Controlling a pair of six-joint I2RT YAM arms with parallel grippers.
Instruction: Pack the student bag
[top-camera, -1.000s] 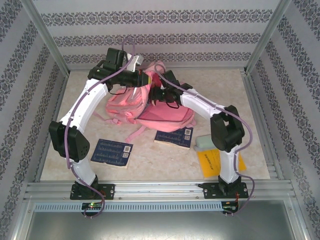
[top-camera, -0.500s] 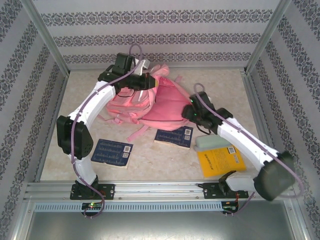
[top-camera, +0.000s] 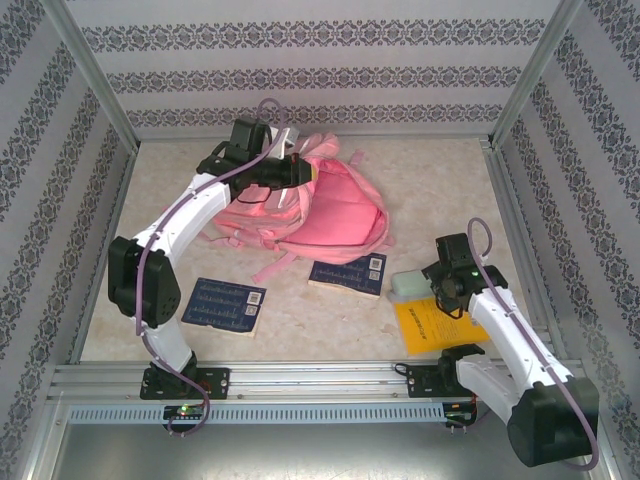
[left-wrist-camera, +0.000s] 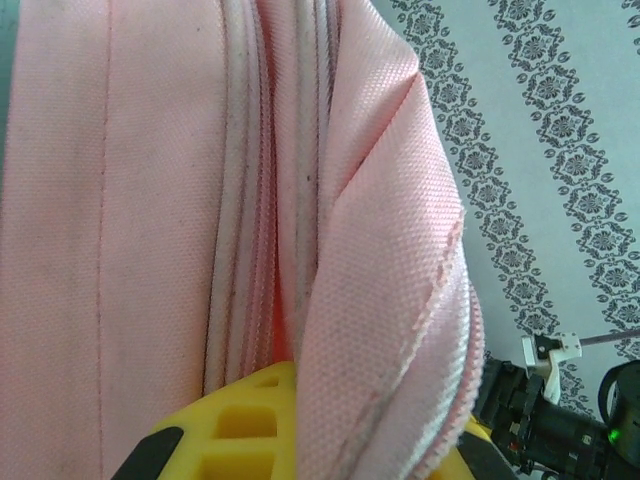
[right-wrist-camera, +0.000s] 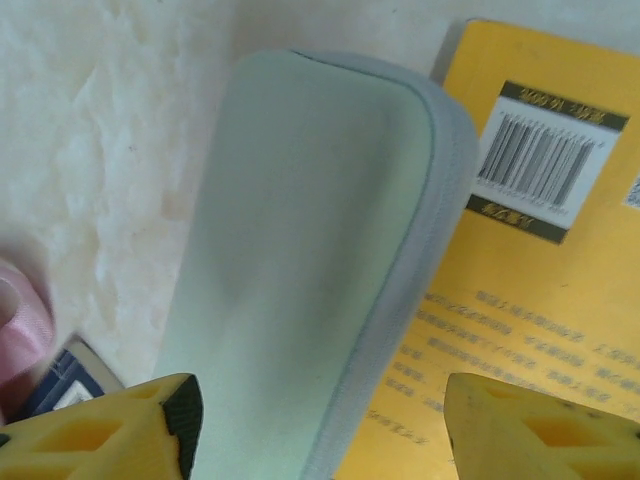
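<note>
The student bag is a large pink backpack lying at the back middle of the table with its flap raised. My left gripper is shut on the flap's edge. In the left wrist view a fold of the pink fabric runs between the yellow fingers. At the near right, my right gripper hangs open over a pale green case. Its fingertips stand either side of the case and do not touch it. The case rests partly on a yellow book.
Two navy books lie in front of the bag, one near the left arm and one at the middle. The yellow book and the pale case sit at the near right. Patterned walls and a metal frame enclose the table.
The right arm has pulled back from the bag to the near right, over the pale case, and its jaws have spread wider. The left gripper has kept its hold on the flap.
</note>
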